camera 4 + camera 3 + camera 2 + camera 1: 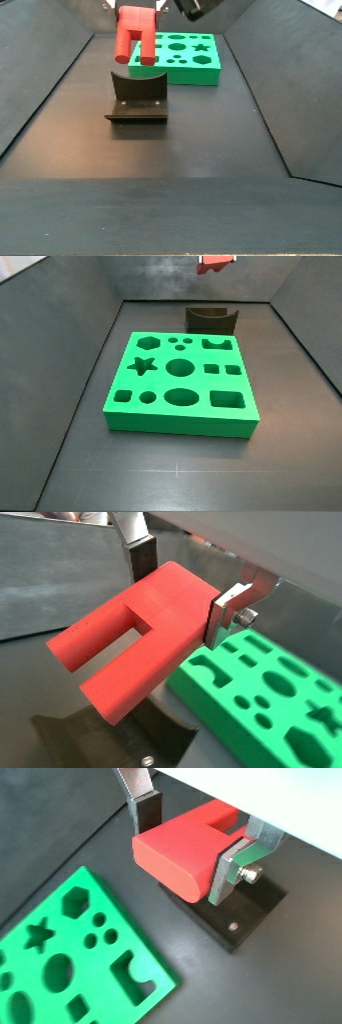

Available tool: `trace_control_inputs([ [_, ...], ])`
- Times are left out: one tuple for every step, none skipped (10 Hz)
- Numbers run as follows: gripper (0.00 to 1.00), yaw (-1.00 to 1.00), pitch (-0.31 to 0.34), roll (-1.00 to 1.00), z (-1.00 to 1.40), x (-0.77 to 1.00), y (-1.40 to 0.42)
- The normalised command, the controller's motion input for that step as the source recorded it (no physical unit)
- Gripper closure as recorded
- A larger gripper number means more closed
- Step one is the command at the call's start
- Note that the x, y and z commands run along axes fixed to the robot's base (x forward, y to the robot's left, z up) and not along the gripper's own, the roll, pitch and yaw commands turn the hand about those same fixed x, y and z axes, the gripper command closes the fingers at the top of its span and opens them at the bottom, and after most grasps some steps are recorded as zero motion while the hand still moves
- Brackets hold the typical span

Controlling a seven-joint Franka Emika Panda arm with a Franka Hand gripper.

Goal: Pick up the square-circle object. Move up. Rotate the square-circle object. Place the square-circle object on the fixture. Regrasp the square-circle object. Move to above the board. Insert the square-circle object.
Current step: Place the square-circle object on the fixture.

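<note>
floor (pixel 160 481): dark, matte | walls (pixel 54 336): dark grey panels, sloping outward | light: even

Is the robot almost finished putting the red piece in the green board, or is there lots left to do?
Lots left. Done: the square-circle object is picked up and lifted; the gripper is shut on it, high above the fixture. In hand: carrying it over the fixture, as a side view shows. Left: set it on the fixture, regrasp it, move above the board and insert it. The board's holes all look empty.
</note>
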Motion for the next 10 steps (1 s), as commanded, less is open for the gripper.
trace_control_inputs([
  [1.00,-0.16,0.125,-0.91,-0.02,0.06,0.04],
  [1.00,-0.16,0.093,-0.67,-0.02,0.08,0.05],
  [1.00,-0.15,0.075,-0.49,-0.02,0.09,0.05],
  [1.00,-0.13,0.050,-0.28,-0.02,0.09,0.04],
  [1.00,-0.09,0.254,-1.00,-1.00,0.13,0.13],
  [1.00,-0.12,0.239,-1.00,-1.00,0.14,0.14],
  [1.00,-0.15,0.246,-0.95,-1.00,0.15,0.14],
  [1.00,-0.19,0.212,-0.75,-1.00,0.17,0.14],
  [1.00,-0.21,0.169,-0.58,-1.00,0.18,0.14],
  [1.00,-0.22,0.130,-0.42,-1.00,0.19,0.14],
])
